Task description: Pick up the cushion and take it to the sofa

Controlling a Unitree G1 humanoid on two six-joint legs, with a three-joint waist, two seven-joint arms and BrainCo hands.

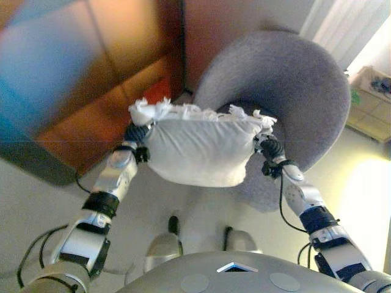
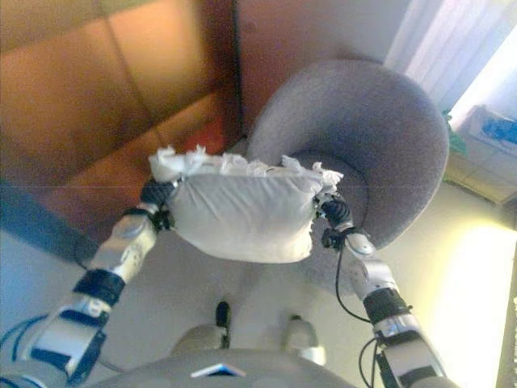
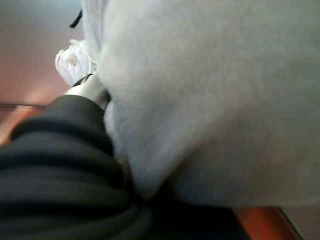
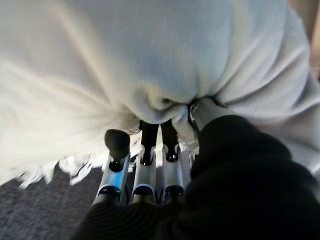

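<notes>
A white cushion [image 1: 198,152] with a fringed top edge hangs in the air between my two hands, sagging in the middle. My left hand [image 1: 135,133] is at its left upper corner; in the left wrist view the cushion [image 3: 210,100] hides that hand's fingers. My right hand [image 1: 269,146] is at its right upper corner; in the right wrist view its fingers [image 4: 145,170] and thumb pinch a bunched fold of the cushion [image 4: 150,50]. A round grey sofa chair [image 1: 287,79] stands just behind the cushion, to the right.
Orange-brown wall panels [image 1: 91,61] fill the left and back. A pale curtain [image 1: 342,24] hangs at the top right, with a low shelf of items [image 1: 369,91] beside it. Pale floor [image 1: 366,195] lies to the right.
</notes>
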